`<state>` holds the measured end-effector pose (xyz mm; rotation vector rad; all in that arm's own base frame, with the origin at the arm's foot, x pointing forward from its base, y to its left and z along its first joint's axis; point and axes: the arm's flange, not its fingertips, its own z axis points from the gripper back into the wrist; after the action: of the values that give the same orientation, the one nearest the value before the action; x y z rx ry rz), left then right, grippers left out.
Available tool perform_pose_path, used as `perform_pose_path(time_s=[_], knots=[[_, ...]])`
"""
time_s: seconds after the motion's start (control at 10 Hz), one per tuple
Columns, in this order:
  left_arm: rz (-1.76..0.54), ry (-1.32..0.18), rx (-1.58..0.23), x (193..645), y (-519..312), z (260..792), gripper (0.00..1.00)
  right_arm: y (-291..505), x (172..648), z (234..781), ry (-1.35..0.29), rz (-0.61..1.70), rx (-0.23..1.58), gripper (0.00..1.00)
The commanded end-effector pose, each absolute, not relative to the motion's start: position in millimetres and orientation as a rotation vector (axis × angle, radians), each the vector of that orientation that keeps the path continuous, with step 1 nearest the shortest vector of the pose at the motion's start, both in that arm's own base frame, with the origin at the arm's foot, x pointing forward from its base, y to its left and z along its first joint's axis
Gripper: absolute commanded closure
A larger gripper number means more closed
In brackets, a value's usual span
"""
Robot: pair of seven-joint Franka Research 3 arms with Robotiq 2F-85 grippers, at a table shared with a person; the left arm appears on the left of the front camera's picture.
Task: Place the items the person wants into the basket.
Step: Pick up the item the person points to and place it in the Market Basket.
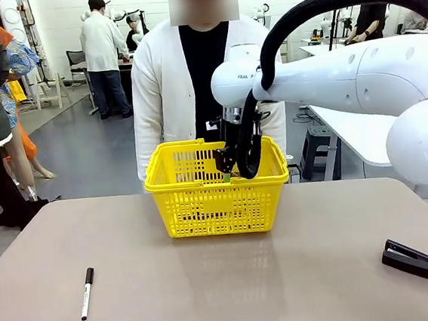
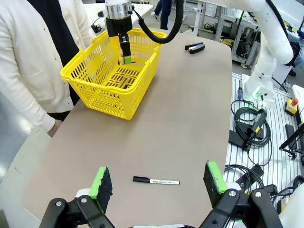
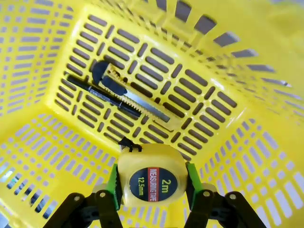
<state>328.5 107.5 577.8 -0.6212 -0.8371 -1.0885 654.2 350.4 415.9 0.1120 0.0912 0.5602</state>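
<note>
Clamping the tape measure between its green pads, the right gripper hangs inside the basket near the table's far edge; left gripper spread wide.

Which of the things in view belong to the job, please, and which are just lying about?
Job: basket; tape measure, gripped in the right hand inside it; utility knife and pen on its floor.
Lying about: white marker; black stapler.

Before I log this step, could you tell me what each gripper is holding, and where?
The right gripper clamps the tape measure by its edges, inside the basket. The left gripper holds nothing.
</note>
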Motion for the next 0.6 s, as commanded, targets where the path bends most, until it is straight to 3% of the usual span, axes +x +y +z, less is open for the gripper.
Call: perform_pose_path(time_s=[0.0, 0.4, 0.5], knots=[[-1.103, -0.856, -0.627, 328.2, 108.7, 577.1, 0.0, 358.8, 668.5, 418.8, 0.11, 0.547, 0.074, 0.37], [-1.103, -0.856, -0.627, 328.2, 108.7, 577.1, 0.0, 359.7, 665.1, 417.0, 0.101, 0.552, 0.093, 0.0], [-1.103, -0.856, -0.627, 328.2, 108.7, 577.1, 0.0, 360.7, 665.4, 415.3, 0.1, 0.549, 0.097, 0.0]])
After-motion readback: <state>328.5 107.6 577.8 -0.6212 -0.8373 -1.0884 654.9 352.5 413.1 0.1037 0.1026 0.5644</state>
